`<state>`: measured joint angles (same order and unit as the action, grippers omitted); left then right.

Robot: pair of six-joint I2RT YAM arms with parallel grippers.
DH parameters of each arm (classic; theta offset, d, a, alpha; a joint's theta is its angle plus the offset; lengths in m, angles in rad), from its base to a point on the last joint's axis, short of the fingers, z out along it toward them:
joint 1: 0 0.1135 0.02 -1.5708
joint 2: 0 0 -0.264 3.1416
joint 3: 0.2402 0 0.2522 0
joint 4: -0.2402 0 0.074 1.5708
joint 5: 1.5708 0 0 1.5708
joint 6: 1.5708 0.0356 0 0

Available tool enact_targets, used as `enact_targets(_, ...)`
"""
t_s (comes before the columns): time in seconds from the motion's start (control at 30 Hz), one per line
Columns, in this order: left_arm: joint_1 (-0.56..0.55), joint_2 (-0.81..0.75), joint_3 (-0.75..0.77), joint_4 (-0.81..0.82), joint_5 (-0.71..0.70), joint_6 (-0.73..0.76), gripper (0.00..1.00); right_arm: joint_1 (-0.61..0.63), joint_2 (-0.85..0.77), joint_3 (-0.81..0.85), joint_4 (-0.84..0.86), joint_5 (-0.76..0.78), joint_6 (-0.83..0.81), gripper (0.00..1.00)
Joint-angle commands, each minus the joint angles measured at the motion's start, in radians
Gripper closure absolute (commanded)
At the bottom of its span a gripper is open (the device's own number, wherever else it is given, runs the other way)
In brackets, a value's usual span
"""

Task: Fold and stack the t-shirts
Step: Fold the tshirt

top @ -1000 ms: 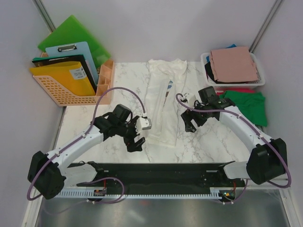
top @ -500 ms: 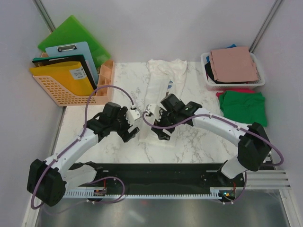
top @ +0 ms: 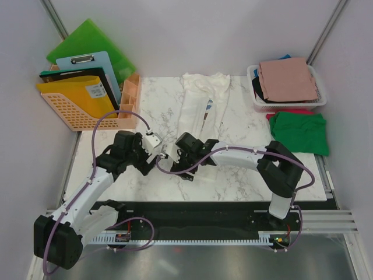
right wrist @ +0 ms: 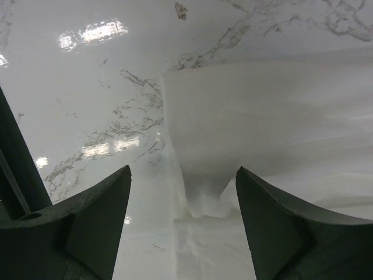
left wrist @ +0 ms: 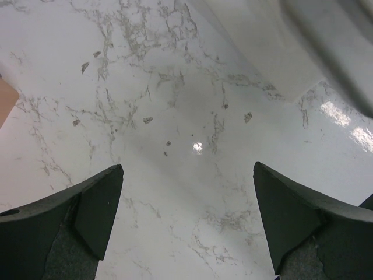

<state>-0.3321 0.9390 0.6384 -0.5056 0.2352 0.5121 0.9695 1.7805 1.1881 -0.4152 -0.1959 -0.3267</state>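
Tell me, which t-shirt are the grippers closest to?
The cream-white t-shirt, folded long in the middle; the right gripper is at its near end. The green t-shirt and pink t-shirt lie far right.

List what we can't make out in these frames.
Top view: near hem of the white t-shirt, hidden under the right tool.
Top view: shirts in the basket, covered by the pink t-shirt.
Top view: red t-shirt, mostly under the green t-shirt.
Left wrist: pale blur top right, too close to identify.
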Motion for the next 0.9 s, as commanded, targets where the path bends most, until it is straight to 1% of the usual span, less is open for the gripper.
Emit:
enact_targets(0.0,0.005,-0.012,0.049,-0.013,-0.016,-0.017,0.0,0.014,0.051,-0.002,0.081,0.03,0.017,0.21)
enact_targets(0.07,0.005,-0.014,0.047,-0.014,-0.011,-0.015,0.0,0.023,0.069,-0.01,0.095,0.042,0.023,0.24)
enact_targets(0.1,0.005,-0.02,0.043,-0.013,-0.013,-0.015,0.0,0.031,0.076,-0.012,0.102,0.049,0.025,0.38)
enact_targets(0.13,0.005,-0.022,0.038,-0.014,-0.013,-0.012,0.0,0.034,0.08,-0.013,0.105,0.052,0.025,0.5)
enact_targets(0.17,0.004,-0.025,0.035,-0.014,-0.017,-0.014,0.0,0.034,0.085,-0.01,0.101,0.05,0.023,0.66)
enact_targets(0.2,0.004,-0.025,0.026,-0.014,-0.023,-0.011,0.0,0.043,0.091,-0.008,0.095,0.058,0.023,0.88)
enact_targets(0.23,0.005,-0.028,0.02,-0.013,-0.027,-0.007,0.0,0.046,0.089,-0.008,0.076,0.064,0.026,1.0)
enact_targets(0.33,0.007,-0.014,-0.003,-0.005,-0.054,0.011,0.0,0.055,0.07,-0.015,0.043,0.061,0.02,1.0)
enact_targets(0.37,0.005,-0.008,-0.008,0.004,-0.068,0.017,0.0,0.054,0.056,-0.024,0.035,0.056,0.012,0.98)
enact_targets(0.43,0.005,0.009,-0.014,0.013,-0.079,0.02,0.0,0.054,0.048,-0.028,0.006,0.046,-0.018,0.89)
enact_targets(0.47,0.005,0.015,-0.013,0.016,-0.086,0.022,0.0,0.055,0.045,-0.027,-0.008,0.041,-0.028,0.82)
enact_targets(0.5,0.007,0.021,-0.009,0.024,-0.089,0.02,0.0,0.054,0.042,-0.027,-0.026,0.036,-0.031,0.6)
enact_targets(0.53,0.007,0.026,-0.008,0.027,-0.091,0.019,0.0,0.054,0.039,-0.025,-0.034,0.029,-0.031,0.5)
enact_targets(0.57,0.007,0.037,-0.005,0.029,-0.093,0.02,0.0,0.054,0.033,-0.019,-0.046,0.018,-0.04,0.43)
enact_targets(0.6,0.007,0.04,-0.003,0.036,-0.094,0.02,0.0,0.055,0.027,-0.016,-0.063,0.01,-0.041,0.33)
enact_targets(0.7,0.008,0.053,-0.006,0.047,-0.1,0.022,0.0,0.055,-0.001,0.008,-0.117,-0.025,-0.054,0.27)
enact_targets(0.87,0.013,0.06,-0.043,0.065,-0.1,0.02,0.0,0.055,-0.097,0.074,-0.188,-0.01,-0.067,0.26)
